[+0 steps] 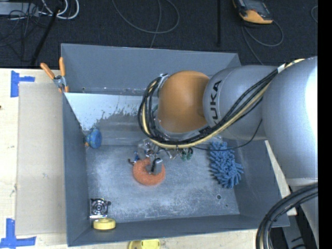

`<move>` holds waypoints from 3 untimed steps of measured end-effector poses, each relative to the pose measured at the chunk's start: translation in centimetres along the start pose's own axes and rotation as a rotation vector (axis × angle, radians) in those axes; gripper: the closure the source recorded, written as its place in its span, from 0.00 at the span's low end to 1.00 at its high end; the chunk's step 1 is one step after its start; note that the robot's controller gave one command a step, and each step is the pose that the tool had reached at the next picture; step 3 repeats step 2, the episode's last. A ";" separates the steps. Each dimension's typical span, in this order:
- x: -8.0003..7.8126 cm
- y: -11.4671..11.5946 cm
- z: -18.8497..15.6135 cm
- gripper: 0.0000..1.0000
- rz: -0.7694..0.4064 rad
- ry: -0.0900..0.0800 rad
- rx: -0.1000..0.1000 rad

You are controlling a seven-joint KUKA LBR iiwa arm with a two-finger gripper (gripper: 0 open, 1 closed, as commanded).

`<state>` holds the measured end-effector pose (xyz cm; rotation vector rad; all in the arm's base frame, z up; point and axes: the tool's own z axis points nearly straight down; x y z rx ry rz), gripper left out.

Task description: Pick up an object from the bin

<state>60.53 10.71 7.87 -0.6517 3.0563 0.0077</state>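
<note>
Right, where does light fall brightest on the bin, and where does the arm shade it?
Camera view: brightest on the pale wedge of the bin's far-left wall; sheen on the arm's orange cover; floor beneath it, by the orange disc, looks darker.

The arm (259,102) is rounded, silver-grey, with black lettering (216,104) reading UKA. An orange dome cover (181,100) caps its wrist, ringed by black and yellow cables (149,113). The hand (154,165) is small, dark metal

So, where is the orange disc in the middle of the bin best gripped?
Probably across its rim, straight down from above: the orange disc lies flat on the bin floor, with bare floor round most of its edge. The pincer is right over it.
</note>
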 end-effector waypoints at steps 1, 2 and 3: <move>0.0 0.0 0.0 1.00 0.001 0.000 0.000; 1.4 -5.0 -19.6 1.00 0.017 0.017 0.001; 1.4 -5.0 -19.6 1.00 0.017 0.017 0.001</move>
